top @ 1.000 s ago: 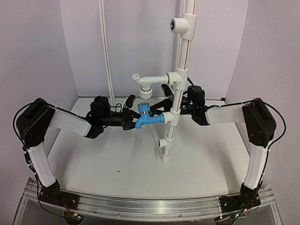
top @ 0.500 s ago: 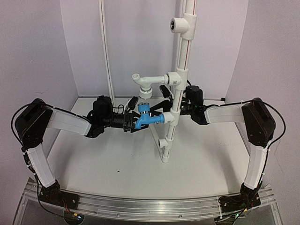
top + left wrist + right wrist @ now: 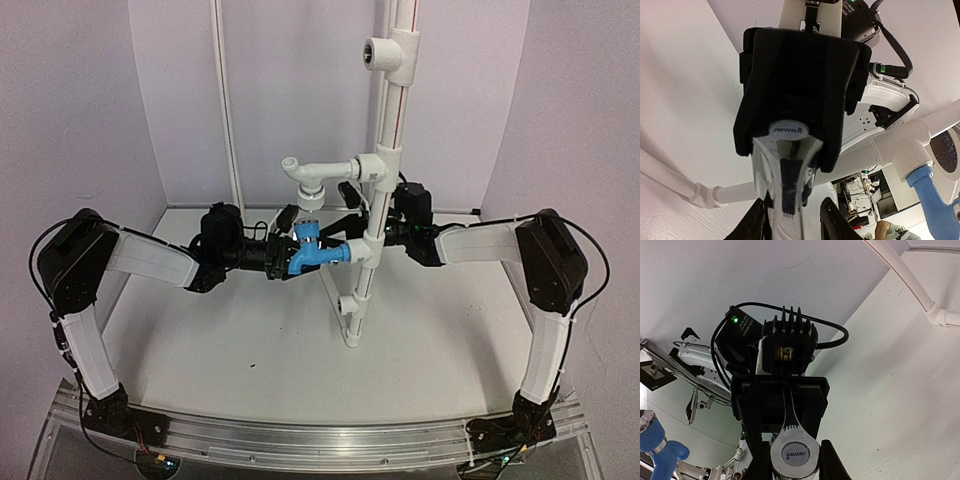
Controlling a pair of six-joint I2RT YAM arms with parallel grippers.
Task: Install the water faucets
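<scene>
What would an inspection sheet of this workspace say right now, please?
Surface: white table, carrying an upright white pipe.
Job's things: silver tap between both hands; blue tap joined to a fitting on the upright pipe; white spout above it.
Clutter: nothing seen.
Hands: right hand shut on the silver tap; left hand has fingers either side of it, grip unclear.
Cables: black cables loop beside each arm.
Surroundings: pale walls; thin white pipe at the back.
</scene>
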